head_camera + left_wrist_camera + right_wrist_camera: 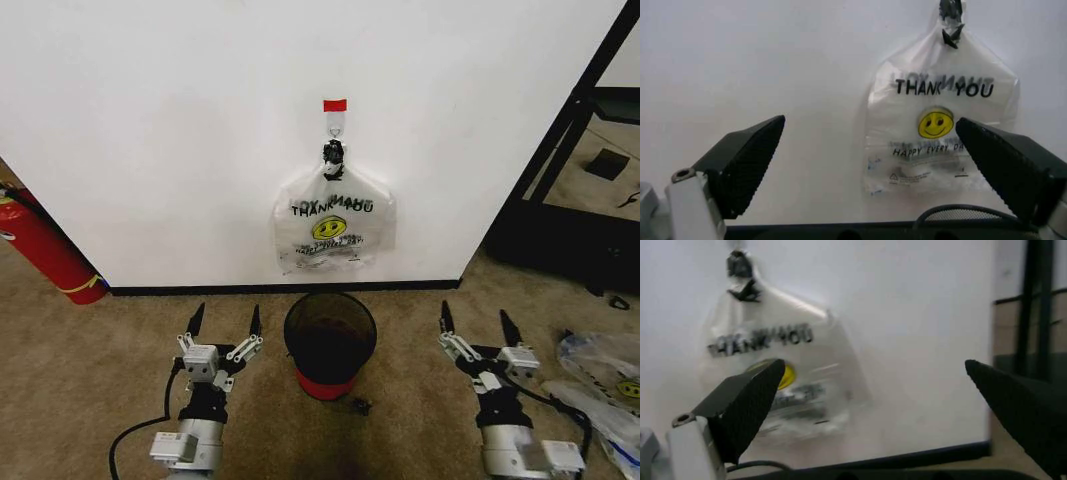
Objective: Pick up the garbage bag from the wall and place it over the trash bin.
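The garbage bag hangs flat on the white wall from a black clip under a red tape mark, with black "THANK YOU" print and a yellow smiley; it also shows in the left wrist view and the right wrist view. Directly below it on the carpet stands the trash bin, black mesh with a red base. My left gripper is open, low on the bin's left side. To the bin's right, my right gripper is open too. Both point toward the wall, well short of the bag.
A red fire extinguisher leans by the wall at the left. A black metal rack stands at the right. Other plastic bags lie on the carpet at the far right. A small dark object lies beside the bin's base.
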